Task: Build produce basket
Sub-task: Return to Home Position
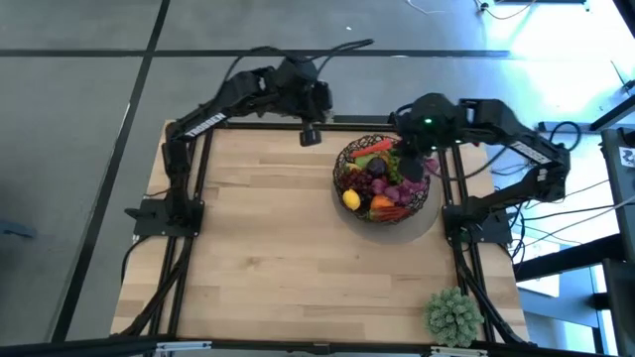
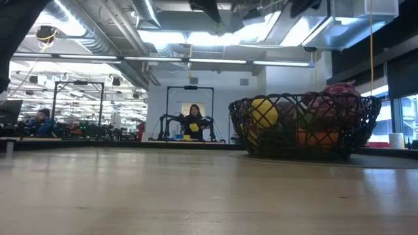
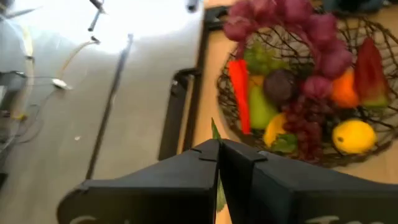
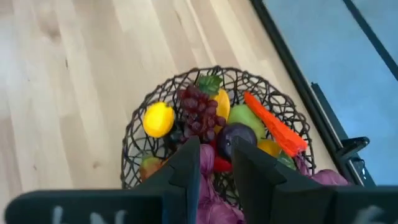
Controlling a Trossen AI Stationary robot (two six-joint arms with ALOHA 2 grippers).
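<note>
Right tool [image 4: 216, 144] slightly parted, empty, above basket [image 4: 132, 142]; left tool [image 3: 219, 147] closed on a thin green leaf-like piece, at table [image 1: 258, 248] edge.

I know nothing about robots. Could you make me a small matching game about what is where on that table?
Things:
1. lemon
2. spiky plant ball
3. left gripper
4. right gripper

Places:
A. over the basket, fingers open
B. inside the basket
C. at the table edge, beside the basket, fingers shut
D. alone at a table corner

Pairs: 1-B, 2-D, 3-C, 4-A
</note>
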